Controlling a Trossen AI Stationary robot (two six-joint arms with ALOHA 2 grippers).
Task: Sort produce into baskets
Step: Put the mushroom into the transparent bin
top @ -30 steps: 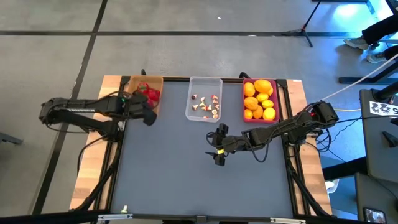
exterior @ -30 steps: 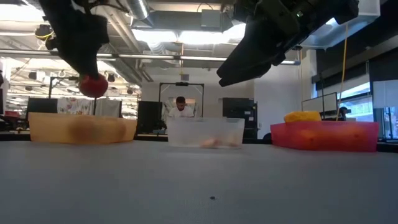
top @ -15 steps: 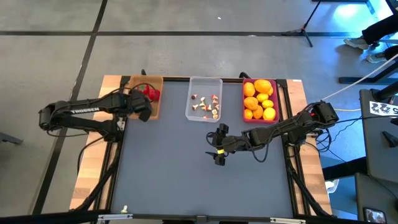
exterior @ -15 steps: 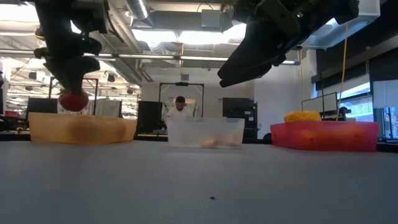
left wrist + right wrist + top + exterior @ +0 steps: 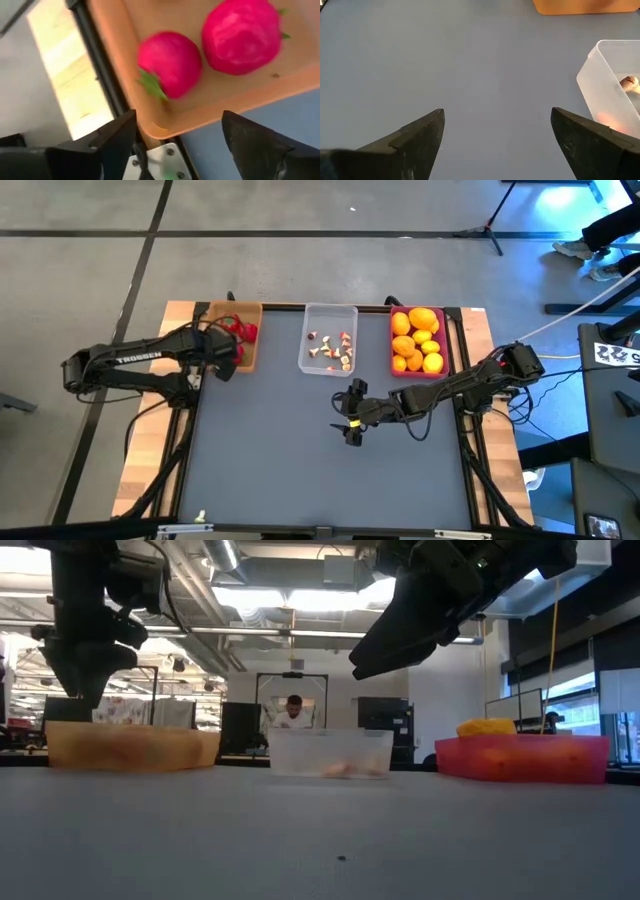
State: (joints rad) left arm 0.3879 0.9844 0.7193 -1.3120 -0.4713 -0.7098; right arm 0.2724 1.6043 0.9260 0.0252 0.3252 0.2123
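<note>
Three baskets in a row along the 12 o'clock edge of the grey desk (image 5: 300, 470): tan-brown basket (image 5: 247, 352) toward 10 o'clock, clear basket (image 5: 328, 312) at 12, magenta basket (image 5: 392, 350) toward 2 o'clock.

Left pincer (image 5: 226, 352) poised over the tan-brown basket, near its 7 o'clock corner. Jaws parted and holding nothing, as seen in the left wrist view, with a wide gap between the two dark fingers (image 5: 112, 142). Two red strawberry-like pieces (image 5: 170, 64) lying loose side by side on the basket floor, close against its low wall, the nearer one showing a green top. From overhead, red pieces (image 5: 243, 330) gathered at the basket's 1 o'clock part.

Right pincer (image 5: 352, 418) hovering above bare desk near the centre, at 6 o'clock from the clear basket and well apart from it. Fingers (image 5: 410, 140) spread wide, nothing between them.

Small white-and-red mushroom-like bits (image 5: 333, 352) scattered in the clear basket. Yellow and orange fruits (image 5: 416, 340) heaped in the magenta basket, filling it.

Across the room in the low view, a person (image 5: 294, 712) behind the clear basket.
</note>
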